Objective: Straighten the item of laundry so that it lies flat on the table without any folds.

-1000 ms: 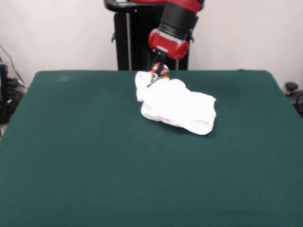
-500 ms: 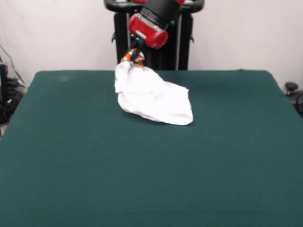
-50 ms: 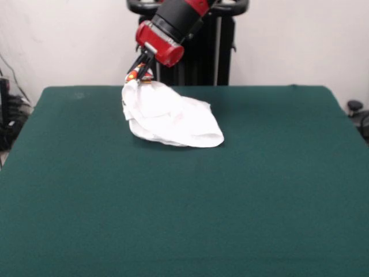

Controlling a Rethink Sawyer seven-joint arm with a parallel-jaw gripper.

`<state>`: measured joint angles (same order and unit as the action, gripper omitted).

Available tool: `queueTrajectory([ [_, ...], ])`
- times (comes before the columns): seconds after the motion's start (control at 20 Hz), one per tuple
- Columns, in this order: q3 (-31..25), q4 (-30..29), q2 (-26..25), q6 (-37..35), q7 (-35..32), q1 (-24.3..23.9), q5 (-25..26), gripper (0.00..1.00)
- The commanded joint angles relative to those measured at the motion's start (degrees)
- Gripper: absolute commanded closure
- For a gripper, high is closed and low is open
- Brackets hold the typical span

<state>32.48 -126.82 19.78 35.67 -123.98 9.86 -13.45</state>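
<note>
Slanting down from upper right, arm's gripper pinches laundry corner, lifted; rest bunched on table.

The item of laundry is seen as soft white cloth, matt and creased, with a printed red and orange patch at its 11 o'clock corner. The table is covered in a dark green, felt-like top, matt and even. A glossy red shell and smooth black parts, seemingly plastic, are shown on the arm above the gripper.
</note>
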Motion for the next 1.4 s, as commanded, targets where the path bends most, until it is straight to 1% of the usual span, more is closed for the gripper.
queueTrajectory([
  [0.05,1.6,11.61,0.2,1.79,2.06,0.97,3.77,1.0],
  [0.15,1.85,13.31,0.24,1.67,2.23,0.28,5.95,1.0],
  [0.3,1.85,15.15,1.92,-0.09,2.36,-1.26,10.26,1.0],
  [0.4,1.72,16.07,1.91,1.14,0.99,-1.76,11.53,1.0],
  [0.45,2.33,16.3,1.81,2.27,0.25,-1.38,11.17,1.0],
  [0.6,4.85,16.83,3.24,0.86,0.64,0.41,9.83,1.0],
  [0.75,7.55,17.42,0.69,2.2,0.93,3.41,4.04,1.0],
  [0.8,7.3,18.1,0.5,1.66,0.66,3.47,3.61,1.0],
  [0.9,6.55,19.16,1.05,-0.84,0.11,3.5,4.11,1.0],
  [1.1,8.23,18.1,3.31,-8.07,0.38,7.07,2.96,1.0],
  [1.15,7.57,17.87,3.59,-9.12,-0.23,7.28,3.03,1.0],
  [1.3,-3.59,17.9,5.87,-10.47,-5.97,0.24,10.42,1.0],
  [1.4,-9.84,18.01,6.86,-10.51,-8.26,-4.28,15.62,1.0],
])
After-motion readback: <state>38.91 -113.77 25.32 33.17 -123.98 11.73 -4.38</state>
